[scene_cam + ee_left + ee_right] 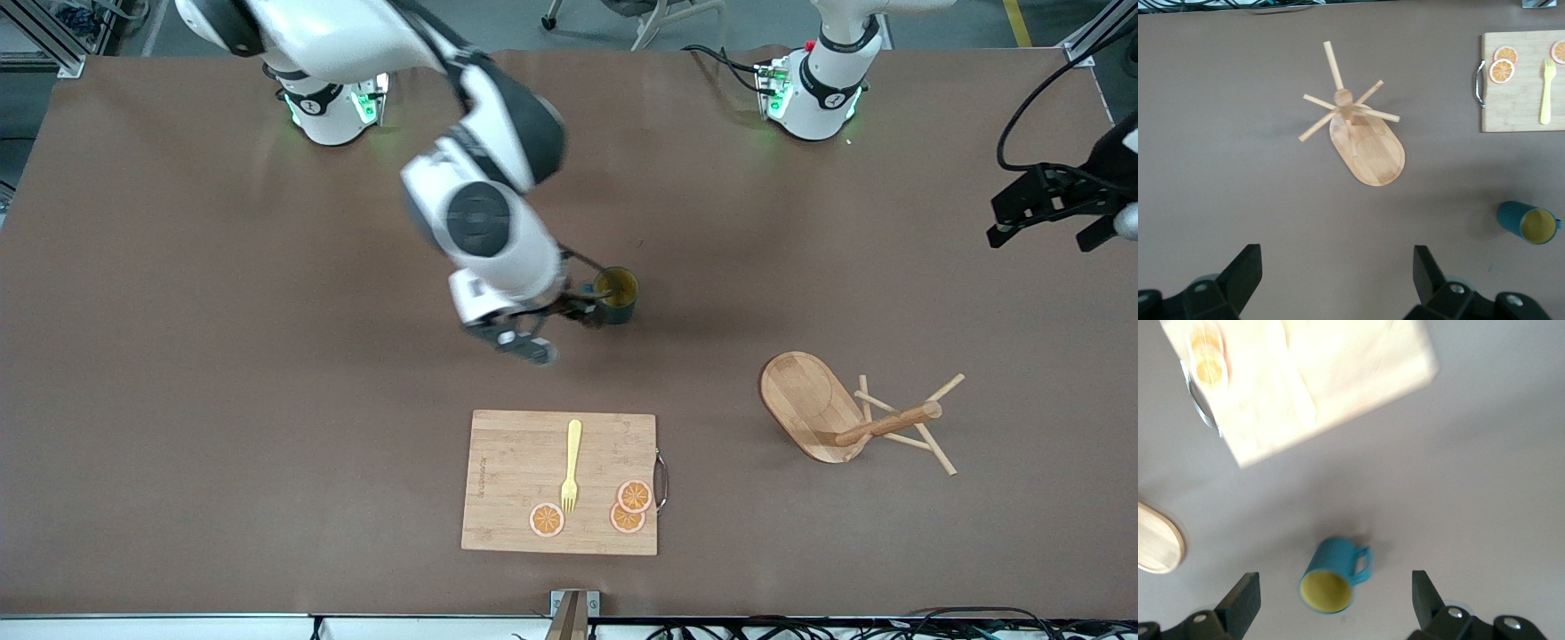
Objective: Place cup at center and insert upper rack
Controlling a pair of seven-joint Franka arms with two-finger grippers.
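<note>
Front view: the cup (616, 296) stands upright near mid-table, farther from the camera than the cutting board (560, 481). The right gripper (542, 331), fingers spread and holding nothing, hovers just beside the cup. The upper rack (840, 413) stands upright, toward the left arm's end from the cup. The left gripper (1049, 213), fingers apart, moves high up beyond it. Stiff, light wood, the rack is probably best gripped by its thick post.

No text or label here is readable.
</note>
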